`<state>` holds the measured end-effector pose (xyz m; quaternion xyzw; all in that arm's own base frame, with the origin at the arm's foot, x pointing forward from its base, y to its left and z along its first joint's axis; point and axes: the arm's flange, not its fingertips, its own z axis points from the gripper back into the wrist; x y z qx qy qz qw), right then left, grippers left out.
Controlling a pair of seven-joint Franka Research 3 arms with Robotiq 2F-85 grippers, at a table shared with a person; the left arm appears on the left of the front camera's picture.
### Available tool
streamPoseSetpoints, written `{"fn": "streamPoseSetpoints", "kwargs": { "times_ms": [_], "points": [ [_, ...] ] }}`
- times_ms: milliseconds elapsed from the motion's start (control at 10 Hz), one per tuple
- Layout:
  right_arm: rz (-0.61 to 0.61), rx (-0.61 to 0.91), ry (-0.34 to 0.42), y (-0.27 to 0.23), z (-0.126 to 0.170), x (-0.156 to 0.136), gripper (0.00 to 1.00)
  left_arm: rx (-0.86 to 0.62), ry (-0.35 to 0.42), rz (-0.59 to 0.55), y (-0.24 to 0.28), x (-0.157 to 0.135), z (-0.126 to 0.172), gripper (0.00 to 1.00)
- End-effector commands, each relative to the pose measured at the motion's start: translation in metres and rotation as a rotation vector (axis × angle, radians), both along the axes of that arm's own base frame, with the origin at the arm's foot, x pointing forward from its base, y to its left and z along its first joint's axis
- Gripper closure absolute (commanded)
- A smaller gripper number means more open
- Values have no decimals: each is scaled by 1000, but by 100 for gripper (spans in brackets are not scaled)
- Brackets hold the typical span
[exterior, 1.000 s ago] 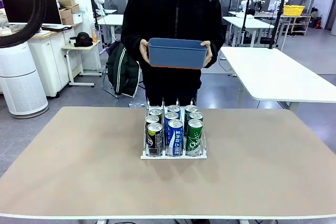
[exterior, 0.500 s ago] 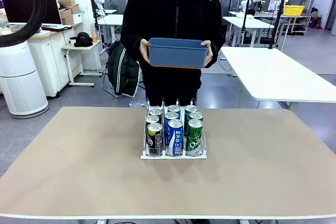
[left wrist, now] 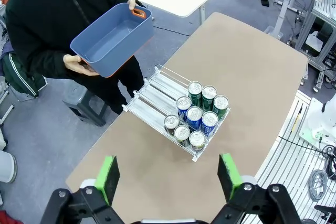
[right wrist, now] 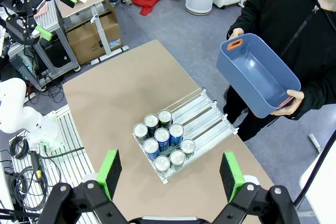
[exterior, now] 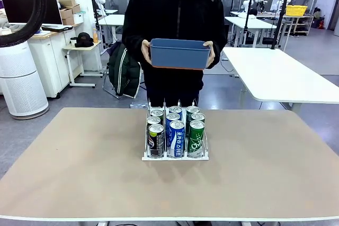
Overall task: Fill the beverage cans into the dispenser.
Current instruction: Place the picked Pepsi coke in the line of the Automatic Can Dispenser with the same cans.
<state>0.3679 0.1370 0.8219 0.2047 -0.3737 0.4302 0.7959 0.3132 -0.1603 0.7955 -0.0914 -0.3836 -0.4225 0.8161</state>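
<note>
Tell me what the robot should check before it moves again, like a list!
1. All cans in the dispenser: ok, nine stand in three lanes at its near end.
2. Cans upright: ok, silver tops face up.
3. Blue bin empty: ok, the person holds it off the table with nothing inside.
4. Left end effector free: ok, open, high above the table.
5. Right end effector free: ok, open, holding nothing.
6. Room left in the lanes: ok, the far part is bare.
</note>
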Motion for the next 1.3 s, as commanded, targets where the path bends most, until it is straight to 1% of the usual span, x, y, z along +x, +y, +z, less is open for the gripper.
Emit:
{"fn": "streamPoseSetpoints", "kwargs": {
  "times_ms": [0,1200],
  "points": [
    [1,-1,2,0,-2,-1,0,0,-1,1,0,-1,0,0],
    [1,-1,2,0,-2,-1,0,0,-1,1,0,-1,0,0]
  ]
}}
